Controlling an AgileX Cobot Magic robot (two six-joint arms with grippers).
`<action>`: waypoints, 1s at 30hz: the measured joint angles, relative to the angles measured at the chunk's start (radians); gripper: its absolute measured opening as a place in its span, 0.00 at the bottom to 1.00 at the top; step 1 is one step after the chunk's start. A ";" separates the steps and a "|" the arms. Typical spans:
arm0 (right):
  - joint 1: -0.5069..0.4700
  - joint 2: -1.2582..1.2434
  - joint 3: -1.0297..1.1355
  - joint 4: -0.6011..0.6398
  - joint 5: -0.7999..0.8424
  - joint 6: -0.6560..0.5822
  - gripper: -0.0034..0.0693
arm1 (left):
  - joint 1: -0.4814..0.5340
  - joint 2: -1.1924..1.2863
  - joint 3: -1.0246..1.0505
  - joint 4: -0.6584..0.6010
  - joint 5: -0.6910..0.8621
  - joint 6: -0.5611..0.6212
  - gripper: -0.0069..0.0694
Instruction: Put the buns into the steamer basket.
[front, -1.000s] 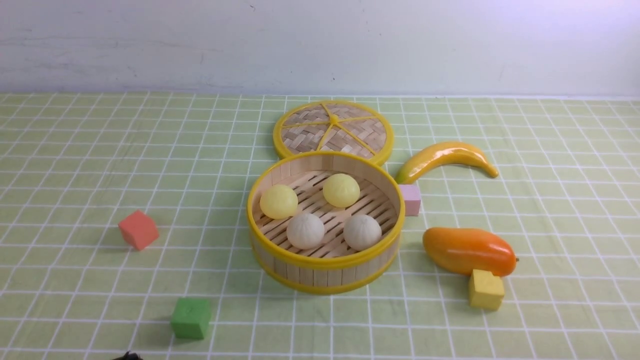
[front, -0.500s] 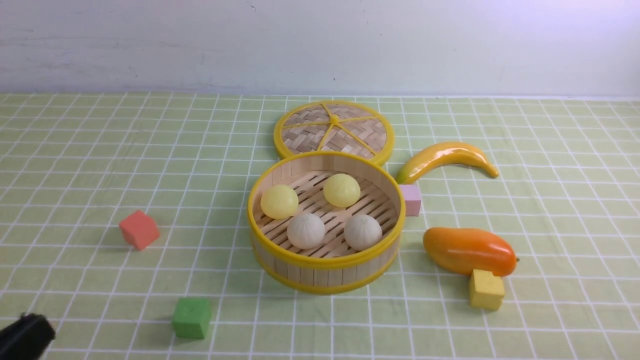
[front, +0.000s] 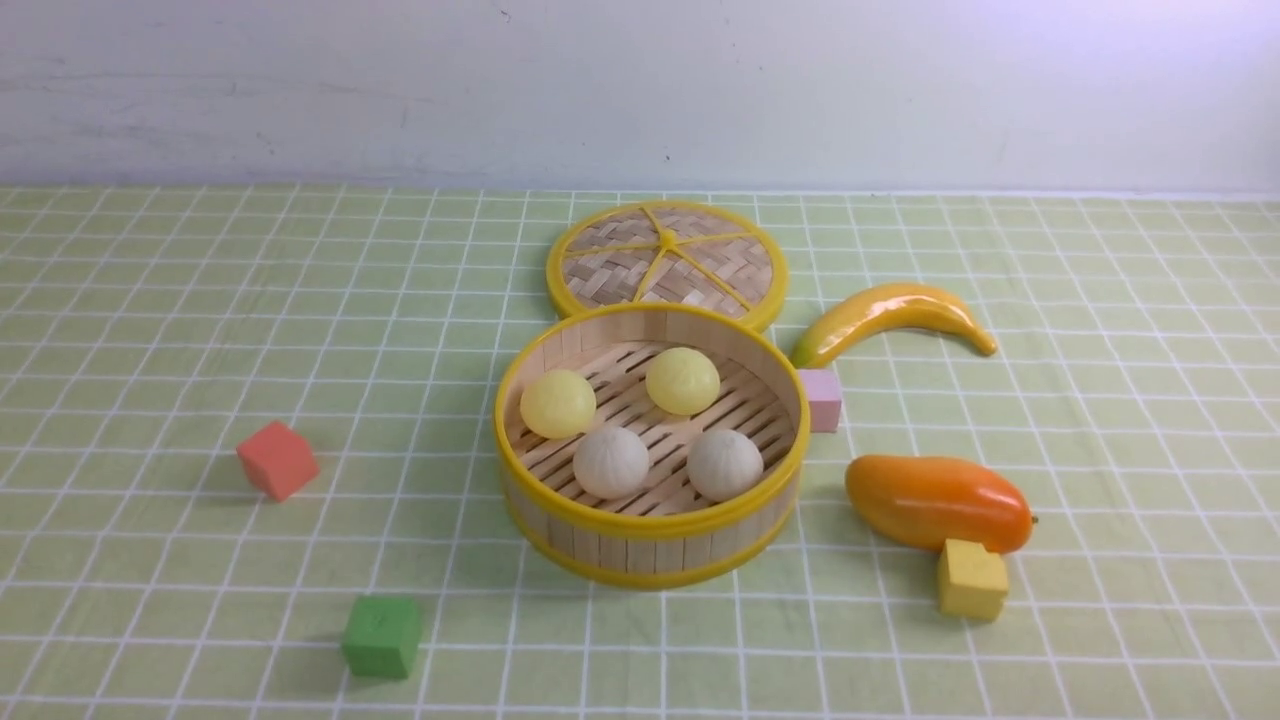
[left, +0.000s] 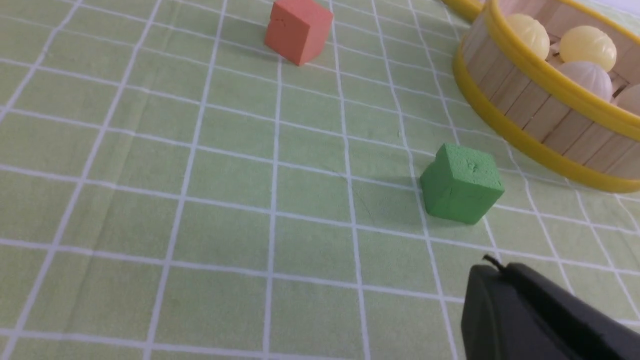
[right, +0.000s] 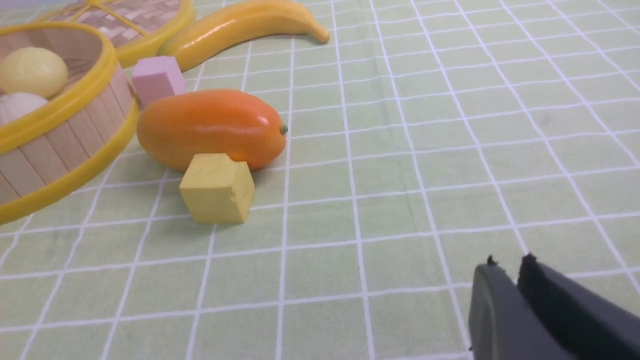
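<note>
The steamer basket stands mid-table. In it lie two pale yellow buns at the back and two off-white pleated buns in front. Neither gripper shows in the front view. In the left wrist view my left gripper hangs shut and empty over the cloth, near the green cube and short of the basket. In the right wrist view my right gripper shows a narrow slit between its tips with nothing in it, well away from the basket.
The woven lid lies behind the basket. A banana, pink cube, mango and yellow cube sit to its right. A red cube and the green cube sit to its left.
A dark gripper tip that showed at the front view's bottom left edge half a second ago has gone out of that view. Basket and buns have not moved.
</note>
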 joint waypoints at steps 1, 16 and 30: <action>0.000 0.000 0.000 0.000 0.000 0.000 0.15 | 0.000 0.000 0.000 -0.001 0.000 0.001 0.07; 0.000 0.000 0.000 0.000 0.000 0.000 0.18 | 0.110 0.000 0.000 -0.003 0.000 0.001 0.07; 0.000 0.000 0.000 0.000 0.000 0.000 0.19 | 0.114 0.000 0.000 -0.003 0.000 0.001 0.07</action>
